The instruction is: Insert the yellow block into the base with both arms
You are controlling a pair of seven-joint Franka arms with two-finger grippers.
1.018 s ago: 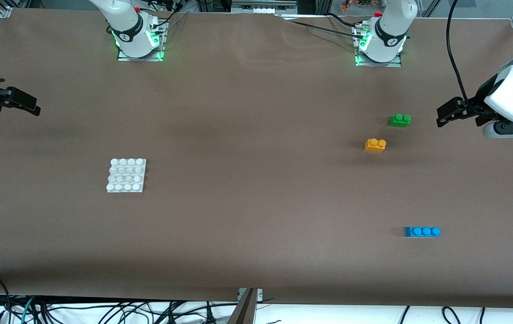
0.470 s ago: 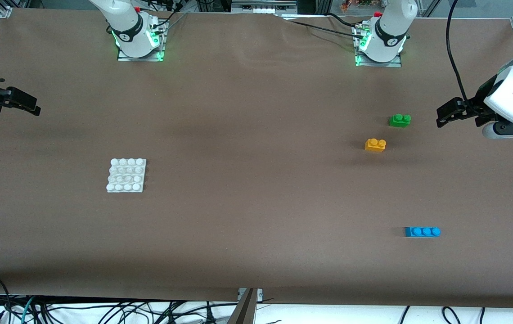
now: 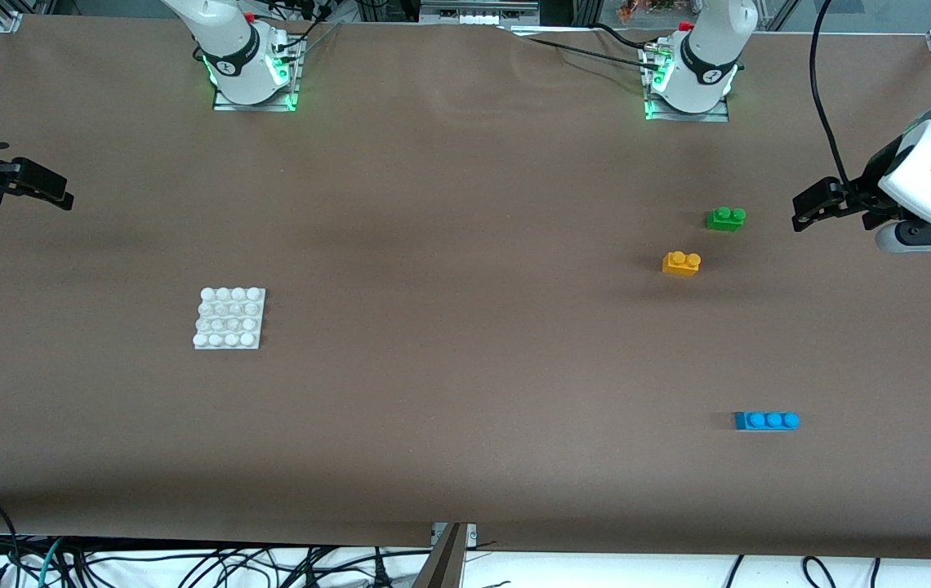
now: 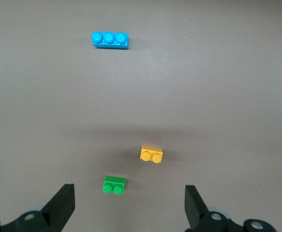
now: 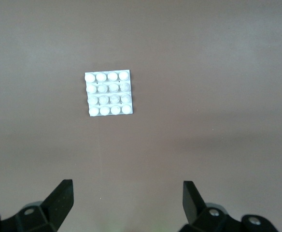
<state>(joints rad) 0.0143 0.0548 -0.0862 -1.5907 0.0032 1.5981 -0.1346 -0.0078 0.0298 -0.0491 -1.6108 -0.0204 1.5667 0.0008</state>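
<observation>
The yellow block [image 3: 681, 263] [image 4: 151, 154], orange-yellow with two studs, lies on the brown table toward the left arm's end. The white square base [image 3: 229, 318] [image 5: 109, 94] with its grid of studs lies toward the right arm's end. My left gripper [image 3: 810, 209] [image 4: 130, 203] hangs open and empty above the table's end, beside the green brick and apart from the yellow block. Over the other end of the table my right gripper [image 3: 45, 189] [image 5: 127, 198] is also open and empty, well away from the base.
A green two-stud brick [image 3: 726, 218] [image 4: 114, 185] sits just farther from the front camera than the yellow block. A blue three-stud brick [image 3: 767, 420] [image 4: 110, 39] lies nearer to that camera. Both arm bases [image 3: 251, 69] stand along the table's back edge.
</observation>
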